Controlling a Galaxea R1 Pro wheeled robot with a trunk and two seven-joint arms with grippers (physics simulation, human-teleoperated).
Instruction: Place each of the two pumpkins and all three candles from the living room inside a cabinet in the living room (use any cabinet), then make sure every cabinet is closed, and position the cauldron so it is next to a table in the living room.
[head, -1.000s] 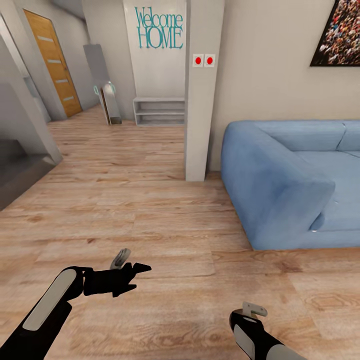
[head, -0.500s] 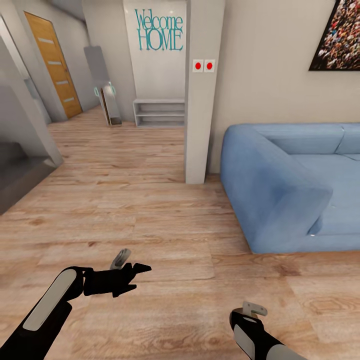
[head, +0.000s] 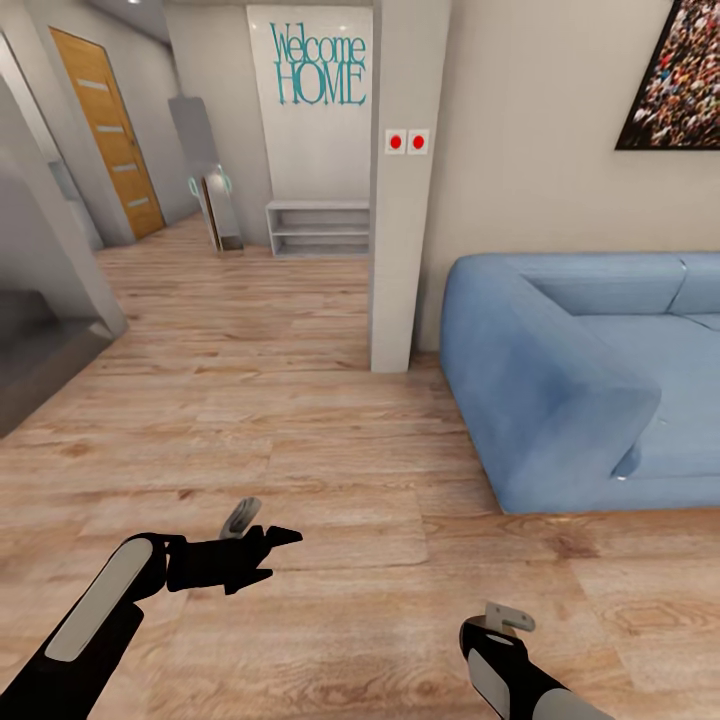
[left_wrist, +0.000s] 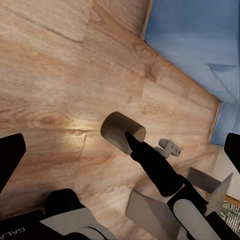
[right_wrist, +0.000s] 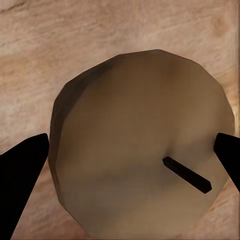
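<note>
Between my right gripper's (right_wrist: 127, 150) matt black fingers sits 1 smooth, waxy tan-beige round candle (right_wrist: 142, 145). Below lies grainy light-brown wooden plank floor (head: 300, 400); the blue cloth sofa (head: 570, 380) looks soft, matt.

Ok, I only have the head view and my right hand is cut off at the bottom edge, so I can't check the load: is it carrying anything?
Observer: Yes. The right wrist view shows a candle end-on, wick towards the camera, between the fingertips of the right hand.
Operator: And the left hand?
Observer: In the left wrist view the fingers of the left hand are spread wide and hold nothing.
Operator: Is the candle clear of the floor?
Observer: It looks so. The left wrist view shows it from the side as a short tan cylinder, held above the wooden floor.
</note>
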